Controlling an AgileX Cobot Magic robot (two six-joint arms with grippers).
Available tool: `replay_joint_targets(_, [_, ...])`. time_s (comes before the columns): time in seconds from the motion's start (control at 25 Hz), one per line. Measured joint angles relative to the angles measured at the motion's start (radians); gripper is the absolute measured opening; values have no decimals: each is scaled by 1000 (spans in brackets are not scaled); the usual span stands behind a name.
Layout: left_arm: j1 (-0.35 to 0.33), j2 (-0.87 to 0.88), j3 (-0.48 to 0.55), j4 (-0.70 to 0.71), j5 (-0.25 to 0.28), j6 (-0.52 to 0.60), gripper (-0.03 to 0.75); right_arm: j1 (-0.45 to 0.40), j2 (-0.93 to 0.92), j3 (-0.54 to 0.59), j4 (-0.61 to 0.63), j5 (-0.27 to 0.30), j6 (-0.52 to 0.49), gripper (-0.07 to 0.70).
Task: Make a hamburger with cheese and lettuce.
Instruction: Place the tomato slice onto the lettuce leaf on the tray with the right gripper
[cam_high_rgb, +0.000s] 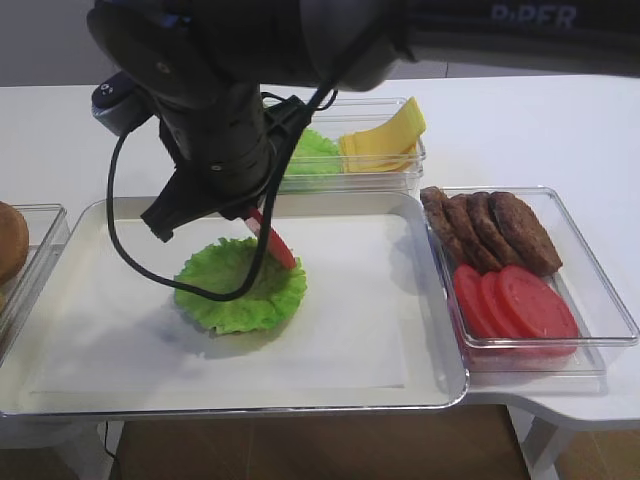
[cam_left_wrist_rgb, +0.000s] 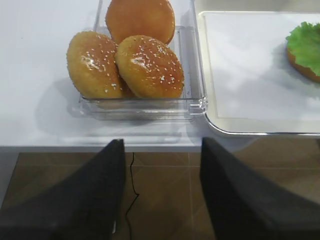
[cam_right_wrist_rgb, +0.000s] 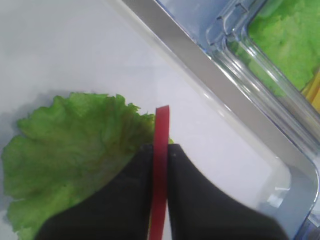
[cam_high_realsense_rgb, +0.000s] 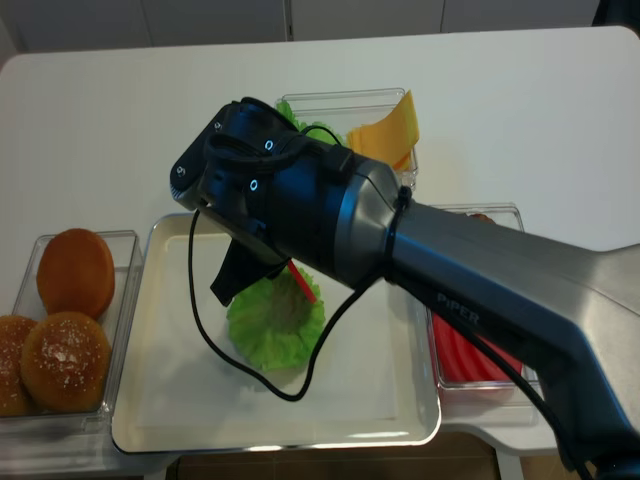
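Note:
The hamburger is a ruffled light-green lettuce leaf lying on the white tray; the left wrist view shows a brown layer under the leaf. My right gripper is shut on a red tomato slice, held on edge just above the leaf's right rim. The slice also shows in the high views. Yellow cheese slices stand in a clear box behind the tray. My left gripper is open and empty, over the floor off the table's front edge.
A clear box of sesame buns stands left of the tray. More green leaves share the cheese box. A clear box at the right holds brown patties and tomato slices. The right arm's cable hangs over the leaf.

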Motion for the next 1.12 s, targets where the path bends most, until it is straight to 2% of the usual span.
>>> replay_joint_targets(0.24, [0,0,0,0,0,0,362,2,0,0,-10,27,0,55])
replay_joint_targets(0.6, [0,0,0,0,0,0,362,71,0,0,-74,32,15,55])
replay_joint_targets(0.96, [0,0,0,0,0,0,362,72,0,0,-115,85,42,54])
replay_joint_targets(1.12, [0,0,0,0,0,0,362,72,0,0,-108,89,43,54])
